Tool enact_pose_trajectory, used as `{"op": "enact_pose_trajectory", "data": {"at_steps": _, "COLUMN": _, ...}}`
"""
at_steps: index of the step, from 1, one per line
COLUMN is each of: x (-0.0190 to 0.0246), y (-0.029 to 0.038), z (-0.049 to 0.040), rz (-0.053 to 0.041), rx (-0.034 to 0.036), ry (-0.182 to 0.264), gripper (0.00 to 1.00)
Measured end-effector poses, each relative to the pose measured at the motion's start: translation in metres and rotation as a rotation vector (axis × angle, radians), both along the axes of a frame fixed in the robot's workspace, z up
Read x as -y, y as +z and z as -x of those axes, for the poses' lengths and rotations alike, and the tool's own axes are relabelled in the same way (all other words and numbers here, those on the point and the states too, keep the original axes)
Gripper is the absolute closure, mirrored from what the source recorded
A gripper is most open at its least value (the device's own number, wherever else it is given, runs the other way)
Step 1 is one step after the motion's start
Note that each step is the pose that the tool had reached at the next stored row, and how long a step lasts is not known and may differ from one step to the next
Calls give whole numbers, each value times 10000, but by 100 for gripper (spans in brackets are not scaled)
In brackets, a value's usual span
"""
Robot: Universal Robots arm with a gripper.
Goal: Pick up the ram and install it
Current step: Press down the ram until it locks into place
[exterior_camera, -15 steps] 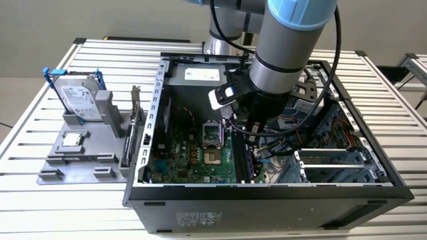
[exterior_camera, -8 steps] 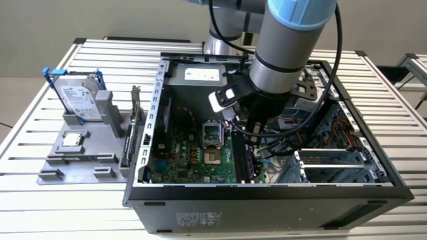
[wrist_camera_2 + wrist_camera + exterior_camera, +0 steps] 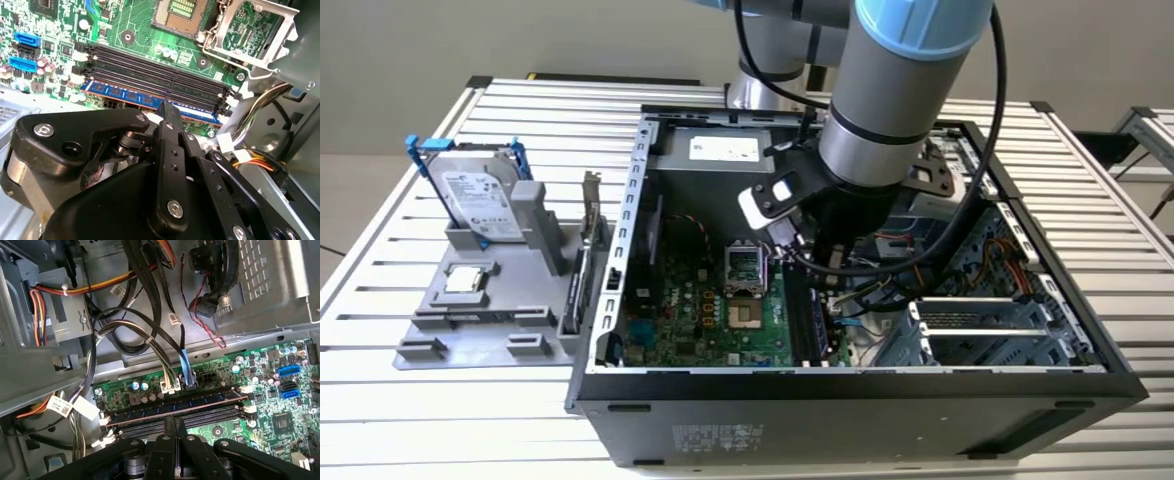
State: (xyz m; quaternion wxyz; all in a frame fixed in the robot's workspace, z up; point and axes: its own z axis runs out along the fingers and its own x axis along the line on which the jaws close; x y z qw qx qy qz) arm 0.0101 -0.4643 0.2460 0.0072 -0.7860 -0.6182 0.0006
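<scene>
Exterior view: arm reaches down from far side into open computer case [image 3: 854,385] on desk [image 3: 400,420]; wrist near vertical, gripper [image 3: 817,262] low over motherboard [image 3: 707,310], right of CPU socket [image 3: 742,268].

Second wrist view: gripper [image 3: 169,111] fingers pressed together, tips at top edge of ram [image 3: 150,101], blue stick in outermost slot beside three empty black slots [image 3: 160,70].

First wrist view: ram [image 3: 175,402] lies level in slot; gripper [image 3: 175,426] at its mid-length. My read: seating step. Push straight down, keep stick square, watch end latches [image 3: 245,390].
</scene>
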Motion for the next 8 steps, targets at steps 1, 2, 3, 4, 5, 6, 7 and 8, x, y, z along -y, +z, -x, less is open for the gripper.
{"op": "enact_pose_trajectory", "data": {"at_steps": 1, "x": 0, "y": 0, "z": 0, "rz": 0, "rx": 0, "ry": 73, "gripper": 100}}
{"op": "enact_pose_trajectory", "data": {"at_steps": 2, "x": 0, "y": 0, "z": 0, "rz": 0, "rx": 0, "ry": 155, "gripper": 100}}
{"op": "enact_pose_trajectory", "data": {"at_steps": 3, "x": -1, "y": 0, "z": 0, "rz": 0, "rx": 0, "ry": 235, "gripper": 100}}
{"op": "enact_pose_trajectory", "data": {"at_steps": 4, "x": -1, "y": 0, "z": 1, "rz": 0, "rx": 0, "ry": 320, "gripper": 100}}
{"op": "enact_pose_trajectory", "data": {"at_steps": 5, "x": -2, "y": 0, "z": 1, "rz": 0, "rx": 0, "ry": 401, "gripper": 100}}
{"op": "enact_pose_trajectory", "data": {"at_steps": 6, "x": -2, "y": 0, "z": 1, "rz": 0, "rx": 0, "ry": 485, "gripper": 100}}
{"op": "enact_pose_trajectory", "data": {"at_steps": 7, "x": -3, "y": 0, "z": 1, "rz": 0, "rx": 0, "ry": 571, "gripper": 100}}
{"op": "enact_pose_trajectory", "data": {"at_steps": 8, "x": -3, "y": 0, "z": 1, "rz": 0, "rx": 0, "ry": 660, "gripper": 100}}
